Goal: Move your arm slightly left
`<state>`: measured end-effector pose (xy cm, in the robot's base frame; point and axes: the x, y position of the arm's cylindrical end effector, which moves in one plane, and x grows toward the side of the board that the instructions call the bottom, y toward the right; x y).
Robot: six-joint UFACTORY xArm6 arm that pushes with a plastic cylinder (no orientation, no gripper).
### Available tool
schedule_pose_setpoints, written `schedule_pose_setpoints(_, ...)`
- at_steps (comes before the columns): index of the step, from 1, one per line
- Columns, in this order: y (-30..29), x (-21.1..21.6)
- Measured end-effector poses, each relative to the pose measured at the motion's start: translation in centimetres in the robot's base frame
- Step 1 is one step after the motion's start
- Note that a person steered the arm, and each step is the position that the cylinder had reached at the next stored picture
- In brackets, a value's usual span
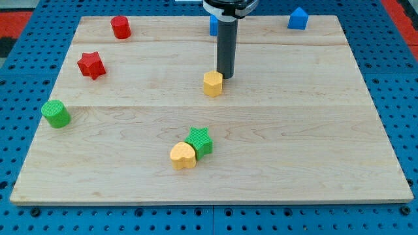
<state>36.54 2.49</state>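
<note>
No legible writing; tip (225,76) beside yellow block (212,84)

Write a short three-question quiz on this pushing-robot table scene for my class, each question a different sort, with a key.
1. True or false: my tip rests beside the yellow hexagon block.
2. Which block touches the yellow heart block? A red star block; B green star block; C green cylinder block.
3. Fill in: the block partly hidden behind the rod is ____.

Key: 1 true; 2 B; 3 blue.
</note>
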Motion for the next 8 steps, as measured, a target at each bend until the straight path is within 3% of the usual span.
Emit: schedule_pose_setpoints(8,-14.0,0.0)
